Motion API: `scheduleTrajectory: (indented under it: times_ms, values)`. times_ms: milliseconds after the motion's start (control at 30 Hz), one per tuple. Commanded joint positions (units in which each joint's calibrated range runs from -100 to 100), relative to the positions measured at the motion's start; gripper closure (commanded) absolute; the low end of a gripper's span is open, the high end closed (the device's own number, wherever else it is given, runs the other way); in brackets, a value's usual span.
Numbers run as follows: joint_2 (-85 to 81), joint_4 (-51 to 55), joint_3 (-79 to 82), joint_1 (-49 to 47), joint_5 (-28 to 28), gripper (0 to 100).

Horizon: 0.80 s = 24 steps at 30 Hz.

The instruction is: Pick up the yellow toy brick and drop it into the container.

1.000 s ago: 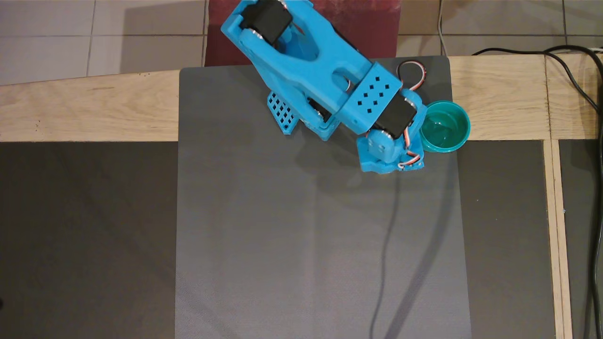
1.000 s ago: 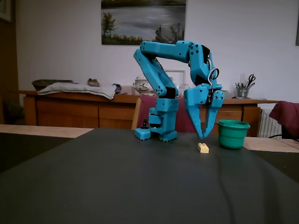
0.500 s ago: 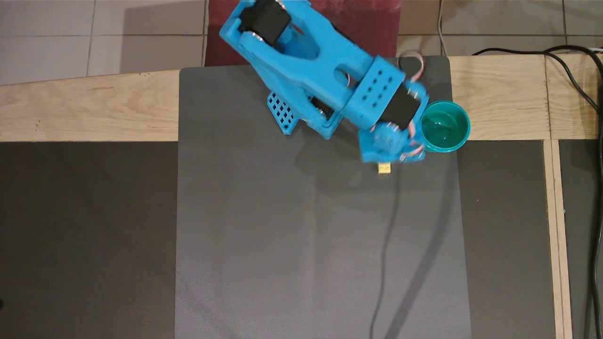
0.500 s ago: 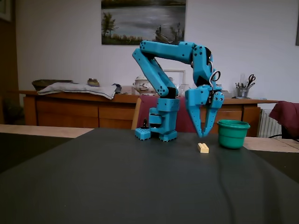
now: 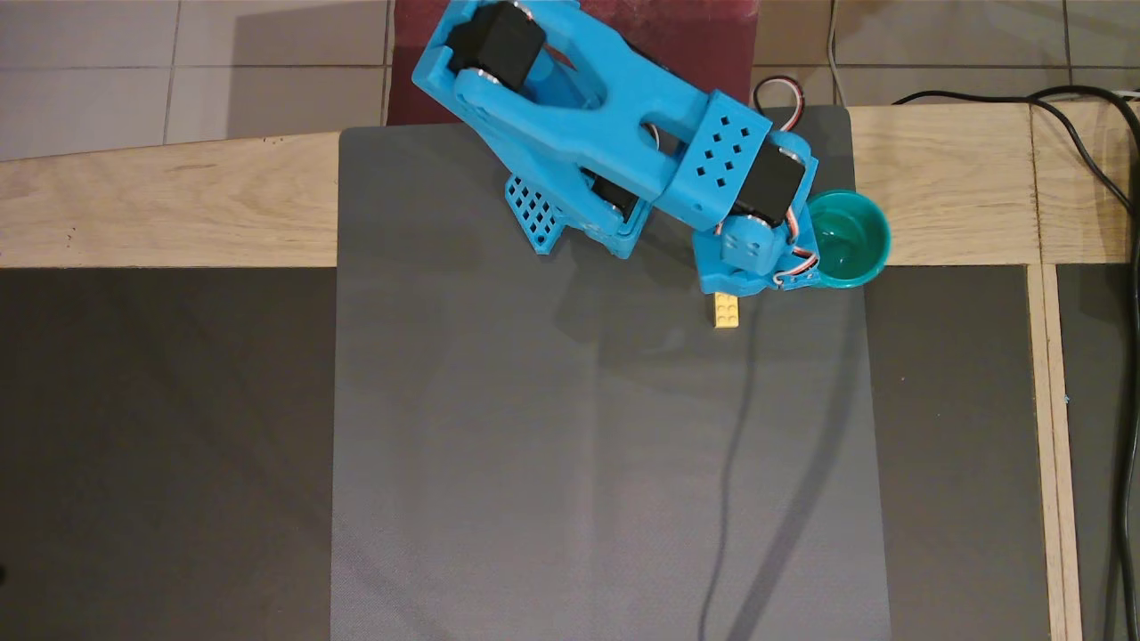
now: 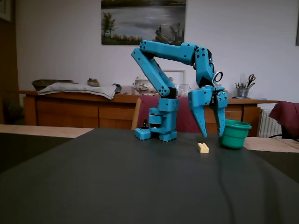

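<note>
One yellow toy brick [image 5: 727, 310] lies flat on the grey mat [image 5: 606, 463], bumps up. In the overhead view it sits just below the blue arm's wrist and down to the left of the container [image 5: 850, 239]. In the fixed view the brick [image 6: 203, 148] is on the mat in front of the container [image 6: 235, 134], a bit to its left, and the two do not touch.

The container is a round green cup. It stands upright at the mat's edge, with its mouth up and a shiny inside. In the overhead view the wrist covers a little of its left rim.

The gripper [image 6: 212, 135] hangs in the air above the mat, pointing down, between the brick and the container. Its two fingers are spread apart, and nothing is between them. The tips are near the brick and do not touch it. One finger [image 6: 220, 122] is right beside the container's left side.

The blue arm [image 5: 588, 107] bends up from its base and then reaches down. The base [image 6: 162, 122] stands on the mat, well to the left of the container in the fixed view. The mat lies on a wooden table [image 5: 169, 205].
</note>
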Motion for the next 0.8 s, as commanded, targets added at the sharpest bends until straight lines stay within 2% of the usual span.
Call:
scheduleTrajectory:
  times_ms: [0, 100, 300, 767]
  values:
    - [-0.1, -0.3, 0.4, 0.2, 1.1, 78]
    - [-0.1, -1.6, 0.6, 2.3, 1.5, 74]
    - [-0.1, -2.4, 0.4, 8.1, 5.0, 74]
    - [-0.2, -6.2, 6.6, 9.1, 7.1, 74]
